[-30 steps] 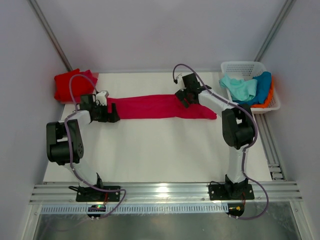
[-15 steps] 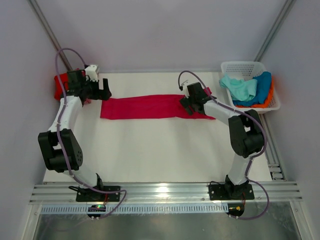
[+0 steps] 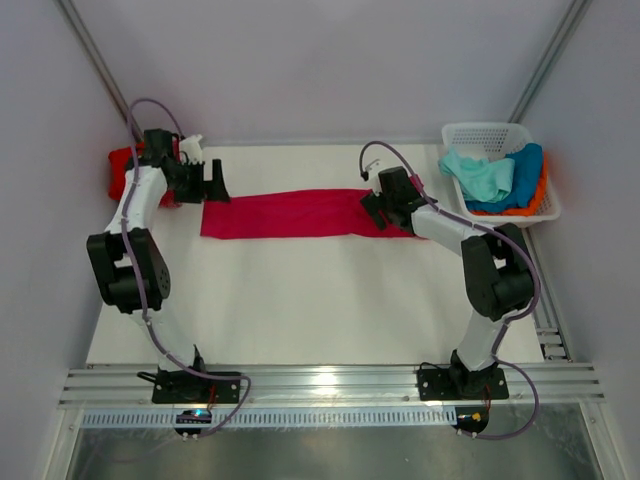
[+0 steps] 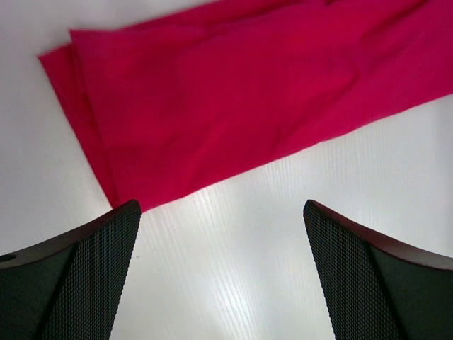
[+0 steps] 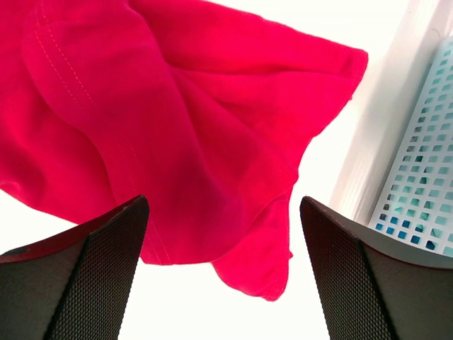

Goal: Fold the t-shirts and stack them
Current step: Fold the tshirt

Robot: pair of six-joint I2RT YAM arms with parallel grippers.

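A crimson-pink t-shirt (image 3: 285, 213) lies folded into a long strip across the far part of the white table (image 3: 300, 300). My left gripper (image 3: 215, 184) is open and empty, just behind the strip's left end. In the left wrist view (image 4: 223, 283) it hovers over bare table beside the shirt's corner (image 4: 233, 92). My right gripper (image 3: 373, 211) is open over the strip's rumpled right end. The right wrist view (image 5: 223, 276) shows the shirt's hem and sleeve (image 5: 177, 127) between the jaws, ungripped. A folded red t-shirt (image 3: 122, 165) lies at the far left, partly hidden by the left arm.
A white lattice basket (image 3: 485, 130) at the far right holds mint-green (image 3: 480, 175), blue (image 3: 525, 170) and orange (image 3: 543, 195) t-shirts. Its wall (image 5: 425, 163) shows close to the right gripper. Metal rails run along the table's right and near edges.
My left gripper has left the strip's left end and moved back and left towards the red shirt. My right gripper has shifted slightly right and nearer along the strip's right end.
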